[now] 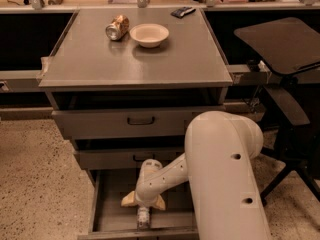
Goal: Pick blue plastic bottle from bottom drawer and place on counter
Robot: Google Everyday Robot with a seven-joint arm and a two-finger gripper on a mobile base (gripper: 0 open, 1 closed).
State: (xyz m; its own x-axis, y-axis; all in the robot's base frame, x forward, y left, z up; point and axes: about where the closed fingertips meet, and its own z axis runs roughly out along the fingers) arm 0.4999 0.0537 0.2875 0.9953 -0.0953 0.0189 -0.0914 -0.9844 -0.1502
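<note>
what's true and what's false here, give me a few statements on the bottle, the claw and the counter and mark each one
1. The blue plastic bottle lies in the pulled-out bottom drawer. True.
2. The claw hangs over the counter. False: it is down in the bottom drawer, right over the bottle, fingers spread.
3. A bowl sits on the counter. True.
4. The can stands upright inside the bowl. False: it lies on its side on the counter, beside the bowl.
</note>
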